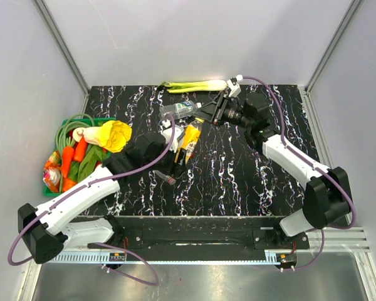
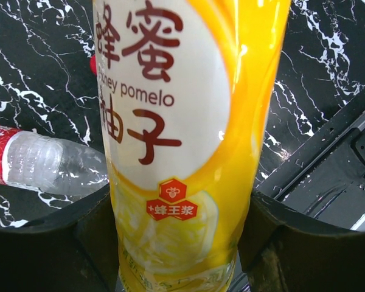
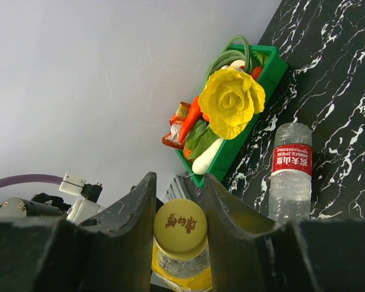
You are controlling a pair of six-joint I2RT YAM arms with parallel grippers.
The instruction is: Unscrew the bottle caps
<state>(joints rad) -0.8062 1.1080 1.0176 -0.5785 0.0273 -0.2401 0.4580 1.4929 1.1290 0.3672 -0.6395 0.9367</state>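
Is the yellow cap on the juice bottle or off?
On: the yellow cap sits on the neck of the juice bottle, clamped between the fingers of the right gripper.

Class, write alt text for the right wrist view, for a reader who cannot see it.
The right gripper clamps the yellow cap of a juice bottle between its two dark fingers. Beyond, a red-labelled water bottle lies on the black marbled table beside a green tray of vegetables.

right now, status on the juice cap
Left gripper shut on honey pomelo bottle. Right gripper shut on its yellow cap, cap on. Nothing blocking.
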